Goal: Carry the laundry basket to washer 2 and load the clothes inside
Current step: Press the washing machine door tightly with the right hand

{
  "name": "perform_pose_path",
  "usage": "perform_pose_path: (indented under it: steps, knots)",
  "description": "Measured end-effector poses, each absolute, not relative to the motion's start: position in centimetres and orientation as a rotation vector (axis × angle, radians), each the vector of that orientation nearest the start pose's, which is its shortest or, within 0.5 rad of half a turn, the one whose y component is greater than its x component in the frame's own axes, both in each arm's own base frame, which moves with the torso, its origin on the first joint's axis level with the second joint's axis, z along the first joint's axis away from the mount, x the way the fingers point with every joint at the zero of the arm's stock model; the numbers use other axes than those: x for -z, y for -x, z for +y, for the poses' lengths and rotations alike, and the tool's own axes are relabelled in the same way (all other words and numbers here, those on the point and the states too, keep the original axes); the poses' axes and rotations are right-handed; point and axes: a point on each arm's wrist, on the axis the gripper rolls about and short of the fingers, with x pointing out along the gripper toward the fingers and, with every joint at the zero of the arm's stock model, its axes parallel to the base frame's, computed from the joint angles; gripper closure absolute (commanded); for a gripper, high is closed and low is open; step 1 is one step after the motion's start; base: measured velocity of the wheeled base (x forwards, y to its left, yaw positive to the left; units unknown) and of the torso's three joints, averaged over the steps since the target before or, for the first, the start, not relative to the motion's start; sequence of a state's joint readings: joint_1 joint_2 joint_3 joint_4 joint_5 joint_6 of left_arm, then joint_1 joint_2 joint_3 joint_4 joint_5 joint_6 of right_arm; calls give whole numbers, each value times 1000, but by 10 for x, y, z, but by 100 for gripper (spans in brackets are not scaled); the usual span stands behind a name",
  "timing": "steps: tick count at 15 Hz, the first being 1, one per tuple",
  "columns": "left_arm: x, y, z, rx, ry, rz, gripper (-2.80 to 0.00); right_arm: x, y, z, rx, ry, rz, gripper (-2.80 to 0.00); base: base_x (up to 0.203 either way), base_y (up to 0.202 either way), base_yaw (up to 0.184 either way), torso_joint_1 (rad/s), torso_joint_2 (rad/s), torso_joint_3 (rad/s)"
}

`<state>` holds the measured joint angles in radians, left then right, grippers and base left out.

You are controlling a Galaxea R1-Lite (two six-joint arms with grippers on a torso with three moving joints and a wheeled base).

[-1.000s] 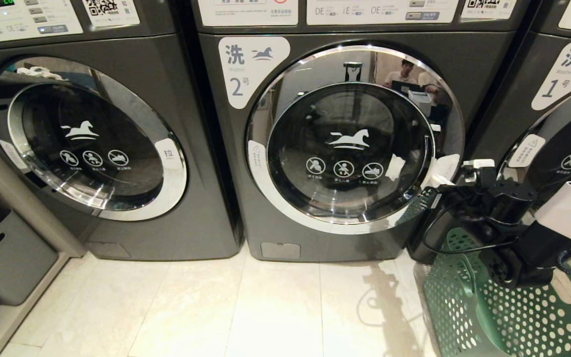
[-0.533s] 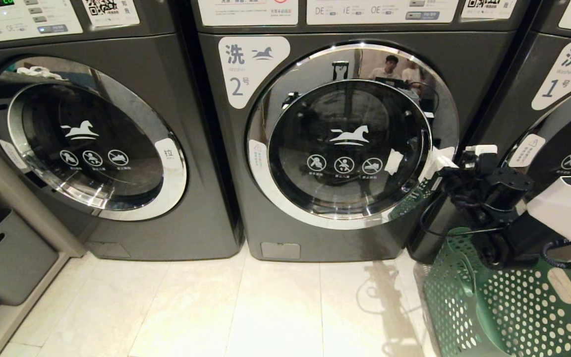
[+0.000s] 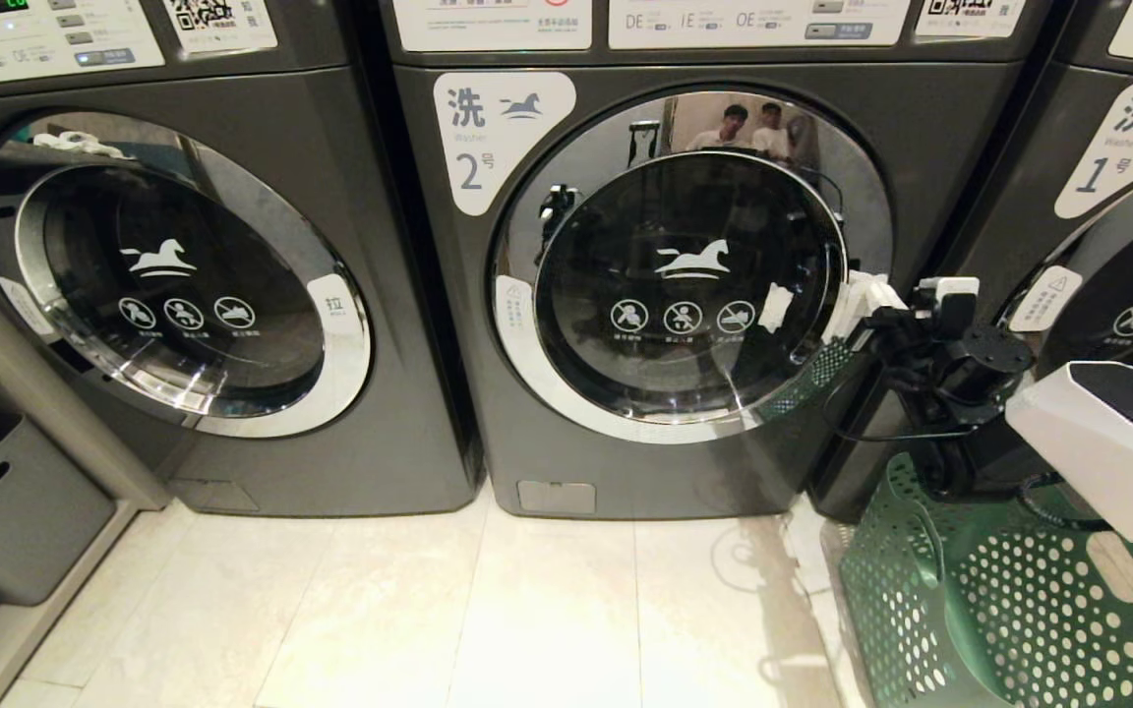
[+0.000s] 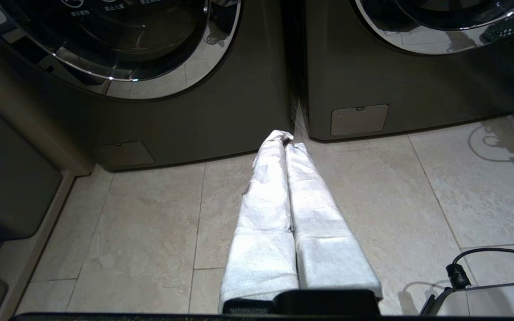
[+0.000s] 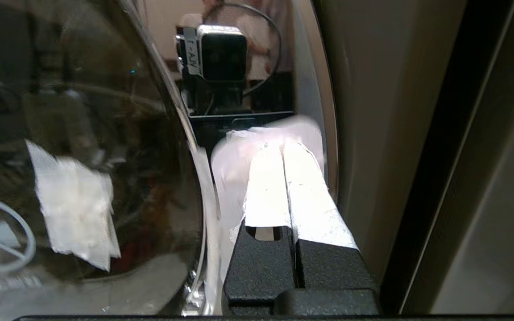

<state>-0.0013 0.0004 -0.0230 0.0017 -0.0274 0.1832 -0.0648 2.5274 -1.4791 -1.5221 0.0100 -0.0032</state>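
Washer 2 (image 3: 505, 138) stands in the middle, dark grey with a round chrome-rimmed door (image 3: 694, 265). The door's right edge stands slightly out from the machine's front. My right gripper (image 3: 866, 295) is at that edge, shut, its white-wrapped fingertips (image 5: 266, 178) pressed against the front of the chrome rim (image 5: 203, 200), with nothing between them. The green laundry basket (image 3: 999, 610) sits on the floor at the lower right, under my right arm. The clothes are out of view. My left gripper (image 4: 286, 138) hangs shut and empty over the floor tiles, in front of the gap between two machines.
A like washer (image 3: 173, 275) stands to the left and washer 1 (image 3: 1117, 147) to the right. Grey bins (image 3: 6, 501) sit on a shelf at far left. A black cable (image 4: 484, 258) lies on the floor. People show as reflections in the door.
My right gripper has moved forward with the door's right edge. The door's right edge has swung in toward the machine, and its reflections have shifted. The left arm is still.
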Motion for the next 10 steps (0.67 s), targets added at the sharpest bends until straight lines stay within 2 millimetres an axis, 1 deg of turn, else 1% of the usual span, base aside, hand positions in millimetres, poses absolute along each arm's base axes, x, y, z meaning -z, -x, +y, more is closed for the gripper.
perform_pose_path:
  steps: [3, 7, 10]
  knots:
    - [-82, 25, -1, 27, -183, -23, 0, -95, -500, -33, 59, 22, -494, 0, 0, 0, 0, 0, 0, 0]
    - [-82, 25, -1, 28, -183, -23, 0, -88, -511, -43, 76, 26, -524, 0, 0, 0, 0, 0, 0, 0]
    - [-82, 25, -1, 28, -183, -23, 0, -86, -519, -46, 80, 24, -523, 0, 0, 0, 0, 0, 0, 0]
